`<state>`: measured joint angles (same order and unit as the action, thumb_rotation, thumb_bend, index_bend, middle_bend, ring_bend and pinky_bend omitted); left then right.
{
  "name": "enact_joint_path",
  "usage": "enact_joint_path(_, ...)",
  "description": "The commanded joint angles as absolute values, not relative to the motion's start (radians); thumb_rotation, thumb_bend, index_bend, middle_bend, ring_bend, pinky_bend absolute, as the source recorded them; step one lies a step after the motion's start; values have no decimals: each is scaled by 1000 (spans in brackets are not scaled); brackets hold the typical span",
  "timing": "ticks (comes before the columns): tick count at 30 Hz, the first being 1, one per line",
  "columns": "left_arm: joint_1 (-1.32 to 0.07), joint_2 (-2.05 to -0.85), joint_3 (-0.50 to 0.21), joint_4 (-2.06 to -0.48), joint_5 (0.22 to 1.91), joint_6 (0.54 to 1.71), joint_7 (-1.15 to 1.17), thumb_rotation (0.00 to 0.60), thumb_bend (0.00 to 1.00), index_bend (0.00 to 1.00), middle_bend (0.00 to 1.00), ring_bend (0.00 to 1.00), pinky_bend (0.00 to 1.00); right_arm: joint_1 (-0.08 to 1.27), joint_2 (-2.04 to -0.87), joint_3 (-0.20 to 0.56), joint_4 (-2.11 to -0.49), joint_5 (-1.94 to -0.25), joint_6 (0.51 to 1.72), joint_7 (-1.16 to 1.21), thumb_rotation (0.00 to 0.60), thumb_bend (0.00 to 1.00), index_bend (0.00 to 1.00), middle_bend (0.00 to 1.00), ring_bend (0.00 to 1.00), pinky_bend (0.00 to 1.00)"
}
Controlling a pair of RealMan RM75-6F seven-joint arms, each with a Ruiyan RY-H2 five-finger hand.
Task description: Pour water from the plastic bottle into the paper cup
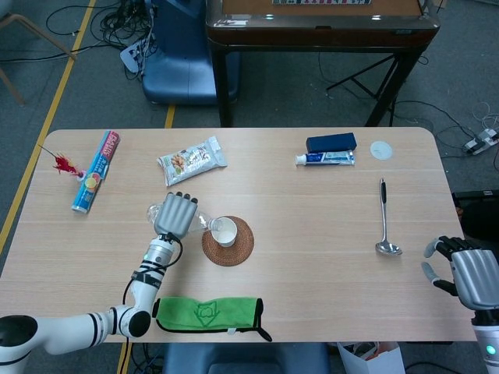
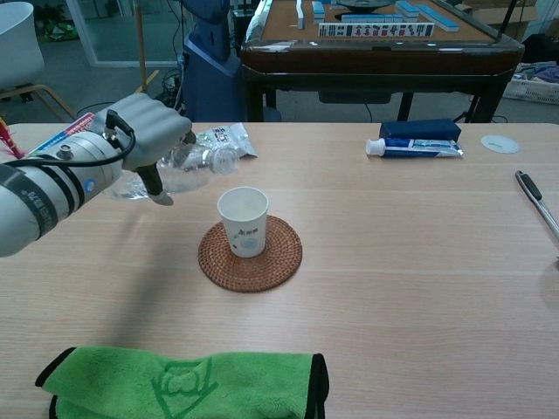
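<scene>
Chest view: clear ribbed plastic bottle (image 2: 194,162) above white paper cup (image 2: 243,221).

Lots of random stuff on this light wooden desk (image 1: 312,234). There's a round woven brown coaster (image 1: 234,249) left of the middle, and a folded green cloth with black trim (image 1: 207,312) lying along the near edge. Far left you've got a blue tube-shaped snack package (image 1: 95,170) with a little red flower-like thing (image 1: 62,164) just beside it. A white snack bag (image 1: 192,160) lies toward the back. Back right, a dark blue box (image 1: 330,142) with a white-and-blue toothpaste tube (image 1: 324,158) right in front of it, plus a small round white lid (image 1: 381,149) near the corner. A metal ladle with a black handle (image 1: 384,218) lies on the right side. Behind the desk stands a dark wooden mahjong table (image 2: 376,39).
</scene>
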<state>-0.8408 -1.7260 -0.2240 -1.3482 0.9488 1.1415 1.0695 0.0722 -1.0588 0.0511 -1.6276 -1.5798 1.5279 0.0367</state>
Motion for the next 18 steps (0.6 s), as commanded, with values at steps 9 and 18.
enact_joint_path(9, -866, -1723, -179, -1315, 943, 1158, 1162, 600, 39, 680, 666, 577, 627, 73, -1060, 52, -1625, -1578, 1527, 39, 600, 300, 564, 492, 458, 526)
enact_joint_path(18, -878, -1728, -166, -1298, 912, 1152, 1214, 600, 38, 681, 666, 577, 627, 74, -1060, 51, -1623, -1576, 1523, 44, 600, 300, 565, 493, 458, 526)
